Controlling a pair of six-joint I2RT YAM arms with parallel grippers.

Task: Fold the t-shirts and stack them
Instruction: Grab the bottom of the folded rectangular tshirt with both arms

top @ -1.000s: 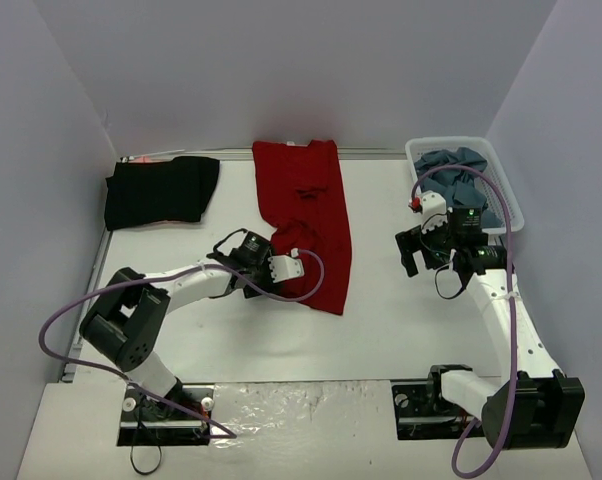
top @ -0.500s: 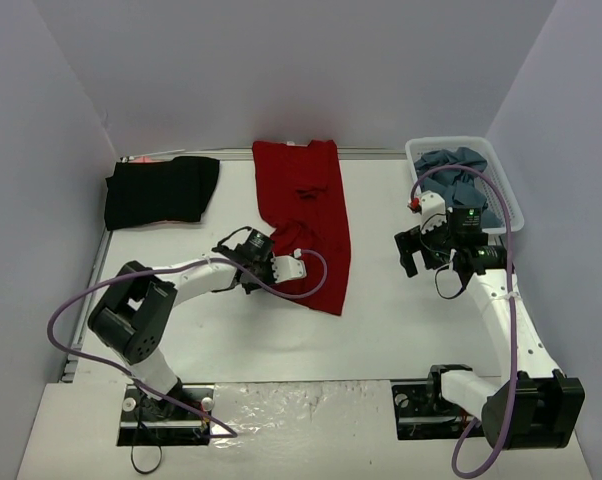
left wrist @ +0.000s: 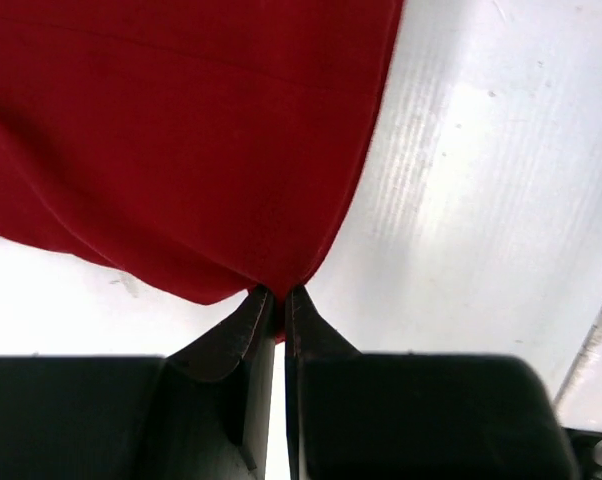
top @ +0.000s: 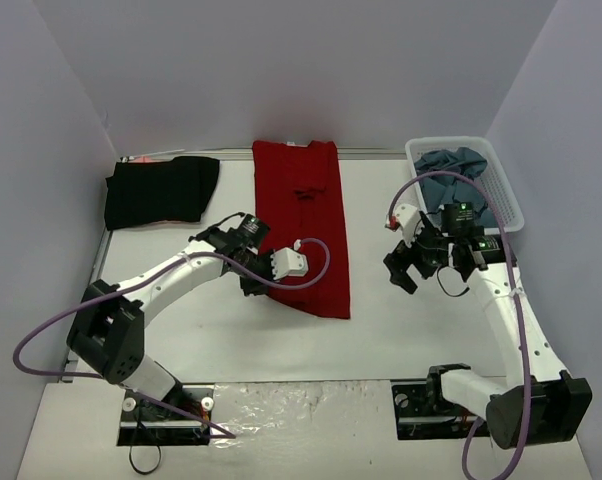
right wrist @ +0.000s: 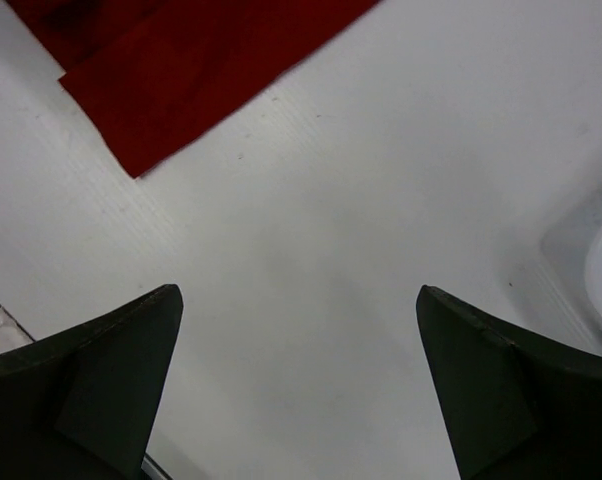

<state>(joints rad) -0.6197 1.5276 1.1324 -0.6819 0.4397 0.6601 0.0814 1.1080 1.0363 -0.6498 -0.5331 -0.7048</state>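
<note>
Both left fingers [left wrist: 271,300] are squeezed tight together, and they pinch the near edge of the dark red t-shirt [left wrist: 181,150], down by its corner. The cloth pulls up into a little point right where they hold it. The right fingers [top: 399,274] are spread wide apart with nothing in them. They hang over the bare white bench [top: 401,320], off to the right of the red shirt and not touching it.

The red shirt lies in the middle of the bench as a long, narrow strip. I think it has been folded once the long way and needs at least one more fold to make it short. The black t-shirt [top: 161,190] sits at the far left as a neat dark block, so it looks done. Some blue-grey t-shirts [top: 461,168] are bunched up in the white basket [top: 510,196] at the far right, not folded at all. No shirt is stacked on another one yet, so I think a lot of the job is left.
</note>
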